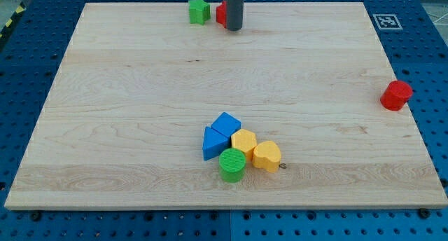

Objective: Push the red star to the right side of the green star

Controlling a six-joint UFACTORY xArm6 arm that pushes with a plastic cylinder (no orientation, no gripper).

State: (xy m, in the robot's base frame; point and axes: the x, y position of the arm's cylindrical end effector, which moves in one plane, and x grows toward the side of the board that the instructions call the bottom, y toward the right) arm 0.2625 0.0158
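The red star (221, 15) is found at the top edge of the surface (140, 94), a little left of the middle of that edge, and only a sliver of it is seen, since most of it is hidden behind the dark rod. Its shape cannot be made out from what shows; it is taken to be the star from the task. The green star (199, 11) is set just beside it, toward the view's left, with a narrow gap between the two.

The tool (233, 28) is a plain rod with nothing to open or close and nothing held; its tip is planted on the red star's right side, touching it or very nearly so. The red star therefore lies to the left of the tip, with the green star further left along the same line.

Judged from this, the red star already seems to sit on the green star's right, so little more than a fine adjustment may be called for.

Well apart, a red cylinder (397, 95) rests at the right edge. Near the bottom edge a cluster is gathered: two blue blocks (220, 134), two yellow blocks (255, 150) and a green cylinder (232, 164).
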